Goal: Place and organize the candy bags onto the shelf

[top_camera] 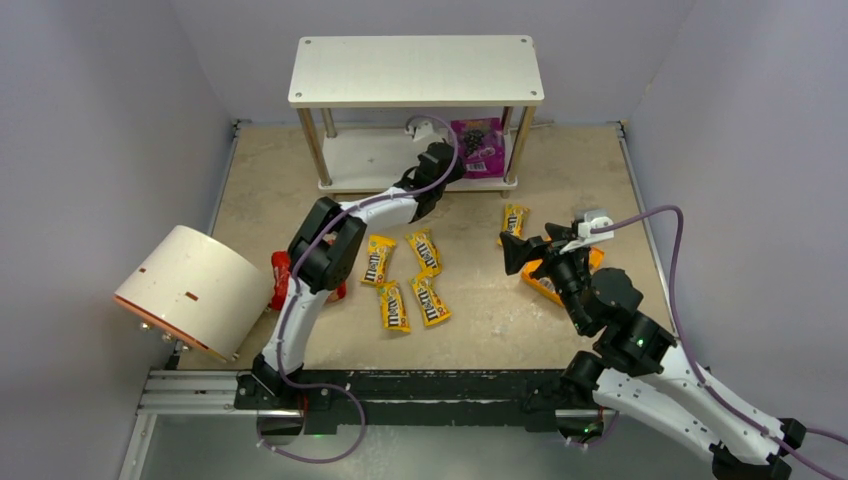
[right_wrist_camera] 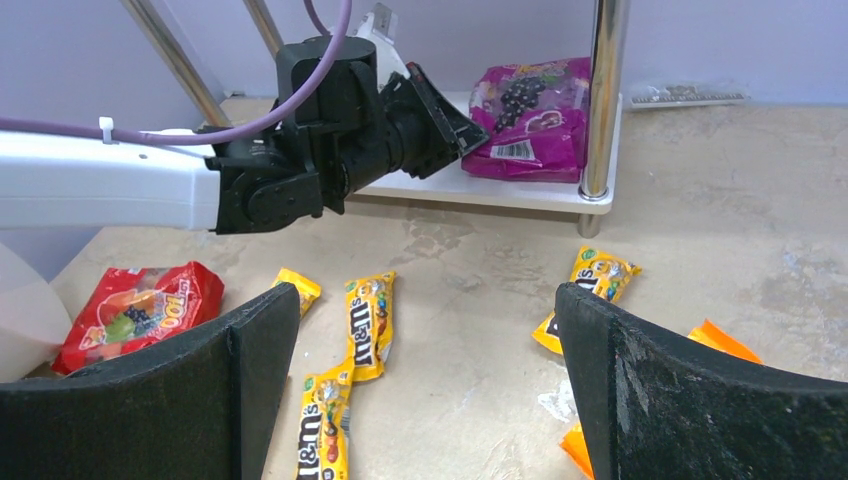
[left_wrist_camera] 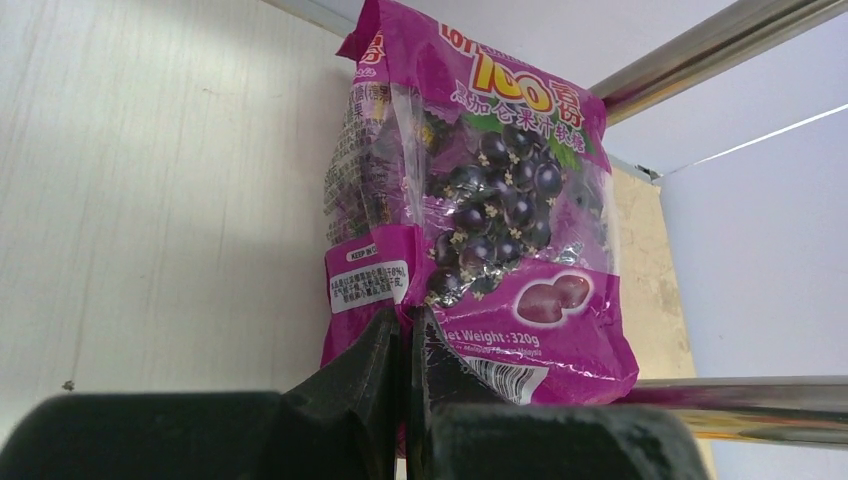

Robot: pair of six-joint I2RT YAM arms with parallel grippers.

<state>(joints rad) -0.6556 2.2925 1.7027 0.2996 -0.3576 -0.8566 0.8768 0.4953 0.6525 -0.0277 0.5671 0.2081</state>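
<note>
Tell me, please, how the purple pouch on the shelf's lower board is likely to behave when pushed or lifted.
The purple pouch looks floppy: its film is creased and bulges over loose sweets, so it would probably sag if lifted by one edge. Its glossy film may slide on the smooth lower board. Standing upright, it could tip over if pushed.

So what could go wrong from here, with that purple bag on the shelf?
The left gripper, shut, sits at the edge of the purple pouch, beside a shelf post; a nudge could jam or crumple it. The right gripper hangs open by a yellow packet lying close to the orange pouch; it might catch both.
</note>
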